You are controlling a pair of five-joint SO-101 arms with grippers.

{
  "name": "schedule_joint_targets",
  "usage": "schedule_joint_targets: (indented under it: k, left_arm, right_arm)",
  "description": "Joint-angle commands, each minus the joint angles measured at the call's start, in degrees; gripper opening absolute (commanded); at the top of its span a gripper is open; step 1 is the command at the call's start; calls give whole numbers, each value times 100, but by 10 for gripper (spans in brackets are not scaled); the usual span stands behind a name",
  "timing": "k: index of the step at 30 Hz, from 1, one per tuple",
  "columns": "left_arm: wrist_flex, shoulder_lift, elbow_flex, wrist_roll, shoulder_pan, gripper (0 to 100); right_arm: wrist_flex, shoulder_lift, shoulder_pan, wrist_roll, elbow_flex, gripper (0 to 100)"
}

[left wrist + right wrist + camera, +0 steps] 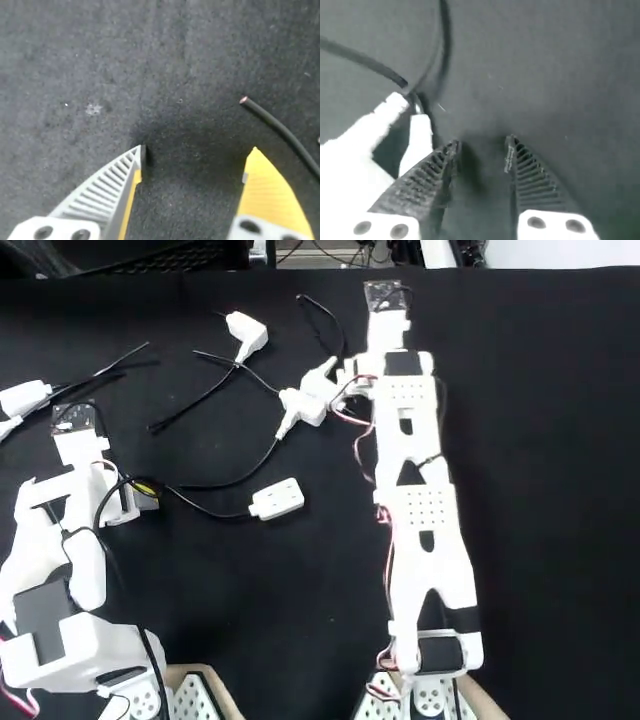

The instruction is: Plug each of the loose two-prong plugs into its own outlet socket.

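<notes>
Right wrist view has the right gripper [481, 150] standing released, jaws parted over the black cloth table [560, 60]. A white moulded-plastic two-prong plug [417, 135] sits just beside the outer face of one finger, not between them, and its thin black cord [442, 45] trails ahead. I'd judge the plug light, hard and a bit slick, and the cord limp enough to tug it askew, so the flat sides of the body look the place to pinch, never the cord. The left gripper [197, 155] is likewise spread wide and empty, with a loose black cable end [280, 130] lying past its yellow-faced finger. A white rectangular plastic outlet socket [277, 498] lies between the two arms. The prongs are hidden, and I cannot tell whether this plug is already mated with anything.
</notes>
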Motion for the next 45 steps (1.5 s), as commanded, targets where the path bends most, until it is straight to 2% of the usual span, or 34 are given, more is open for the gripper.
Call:
schedule_joint_targets:
  k: [1, 6, 16, 22, 26, 33, 45]
  left_arm:
    - [-26, -79, 31, 44, -13, 318]
    - [-26, -79, 31, 44, -13, 318]
    - [-26, -79, 40, 44, -13, 318]
    - [-26, -79, 40, 44, -22, 318]
    - [-26, -79, 40, 44, -22, 318]
    - [-26, -79, 40, 44, -13, 318]
    - [-26, -79, 40, 44, -13, 318]
  right_arm:
    - [677, -40, 466, 70, -303, 156]
    - [1389, -84, 580, 624, -1042, 156]
    - [123, -391, -457, 545, -901, 158]
    - [-299, -338, -756, 545, -875, 158]
    - [-273, -127, -800, 545, -822, 157]
    - [132, 338, -800, -255, -769, 155]
    - [800, 426, -765, -202, -884, 149]
